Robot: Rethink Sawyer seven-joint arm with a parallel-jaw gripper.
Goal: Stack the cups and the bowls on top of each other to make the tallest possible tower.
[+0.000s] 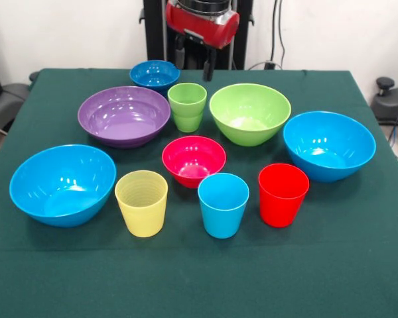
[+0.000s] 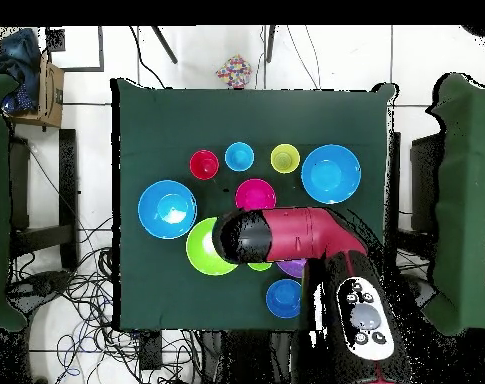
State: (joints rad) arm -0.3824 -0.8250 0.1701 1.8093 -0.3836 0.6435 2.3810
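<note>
All cups and bowls stand upright and apart on the green cloth; none sits on another. At the back are the small dark blue bowl (image 1: 154, 74) (image 2: 283, 298), the purple bowl (image 1: 124, 116), the green cup (image 1: 187, 106) and the lime-green bowl (image 1: 250, 112) (image 2: 199, 250). The small pink-red bowl (image 1: 194, 160) (image 2: 255, 194) is central. Light blue bowls stand left (image 1: 62, 184) (image 2: 331, 173) and right (image 1: 329, 144) (image 2: 167, 209). In front are the yellow cup (image 1: 141, 203), light blue cup (image 1: 223, 205) and red cup (image 1: 282, 195). My gripper (image 1: 194, 58) hangs open and empty above the table, between the lime-green bowl and the green cup.
In the overhead view my red arm (image 2: 301, 235) covers the purple bowl and the green cup. The table (image 1: 358, 265) is draped in dark green cloth. Cables lie on the floor (image 2: 76, 300) beside it. Other green-draped tables stand at both sides.
</note>
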